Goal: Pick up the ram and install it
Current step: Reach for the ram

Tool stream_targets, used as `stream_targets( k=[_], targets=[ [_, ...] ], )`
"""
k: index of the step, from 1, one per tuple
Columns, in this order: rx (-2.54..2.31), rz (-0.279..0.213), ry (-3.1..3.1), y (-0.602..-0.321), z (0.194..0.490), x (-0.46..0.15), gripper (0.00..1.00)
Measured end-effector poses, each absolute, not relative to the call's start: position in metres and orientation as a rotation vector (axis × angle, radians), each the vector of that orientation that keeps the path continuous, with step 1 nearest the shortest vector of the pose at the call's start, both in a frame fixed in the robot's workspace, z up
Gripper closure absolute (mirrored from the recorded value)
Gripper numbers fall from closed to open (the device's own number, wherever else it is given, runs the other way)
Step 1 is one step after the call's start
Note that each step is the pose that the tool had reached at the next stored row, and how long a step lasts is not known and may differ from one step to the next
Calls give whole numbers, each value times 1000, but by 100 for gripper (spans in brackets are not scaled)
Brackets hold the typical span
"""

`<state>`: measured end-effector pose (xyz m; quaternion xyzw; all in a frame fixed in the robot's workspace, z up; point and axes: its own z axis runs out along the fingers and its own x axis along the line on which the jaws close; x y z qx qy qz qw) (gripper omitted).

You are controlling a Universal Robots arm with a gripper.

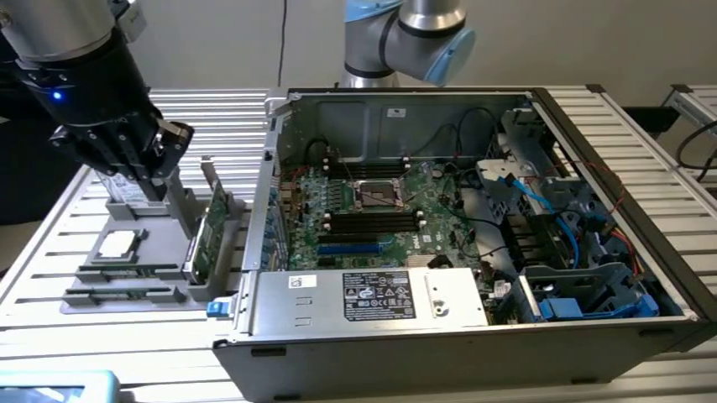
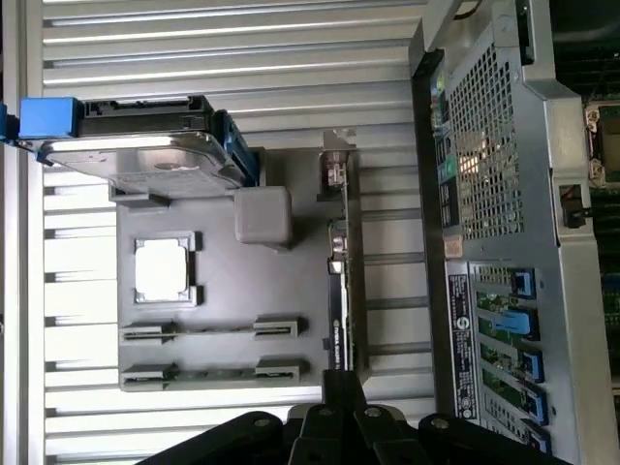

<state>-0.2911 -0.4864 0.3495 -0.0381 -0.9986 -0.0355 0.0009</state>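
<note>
At the exterior view's left, on the slatted metal table (image 1: 67,210), a grey parts tray (image 1: 168,252) holds the ram (image 1: 117,293) (image 2: 208,371). It is a thin green stick lying in the tray's nearest pair of clips, apart from the gripper. A similar strip sits in the clips just behind it, beside the square silver processor (image 1: 117,245) (image 2: 160,268). The gripper (image 1: 143,183) (image 2: 341,407) is closed and hangs over the tray's right side, in front of a hard drive (image 1: 133,204) (image 2: 145,145) with blue tabs. A green expansion card (image 1: 213,220) (image 2: 339,291) stands upright at the tray's right edge; the white lettering on it is too small to read. To the right is the open computer case (image 1: 583,168). Its motherboard (image 1: 370,210) is exposed, and a white label (image 1: 375,295) on the near metal box carries fine print that cannot be read.
</note>
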Motion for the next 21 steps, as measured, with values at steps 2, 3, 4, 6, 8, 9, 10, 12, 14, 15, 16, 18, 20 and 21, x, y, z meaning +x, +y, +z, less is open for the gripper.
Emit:
stream_targets(
  k=[2,3,4,6,8,9,10,12,14,15,16,18,20,21],
  targets=[
    [-120,-111,-3133,-487,347,-297,89],
    [-120,-111,-3132,-488,345,-300,89],
    [-120,-111,-3130,-488,344,-303,89],
    [-120,-111,-3126,-489,342,-308,89],
    [-120,-110,-3123,-489,340,-314,89],
    [-120,-110,-3122,-489,339,-318,89],
    [-120,-110,-3121,-490,338,-321,89],
    [-120,-110,-3118,-491,337,-327,89],
    [-120,-111,-3116,-493,335,-336,89],
    [-120,-112,-3115,-494,335,-341,89],
    [-120,-114,-3114,-495,335,-344,89],
    [-120,-115,-3114,-496,334,-349,89],
    [-120,-116,-3114,-497,332,-350,89],
    [-120,-116,-3114,-497,331,-350,89]
  ],
)
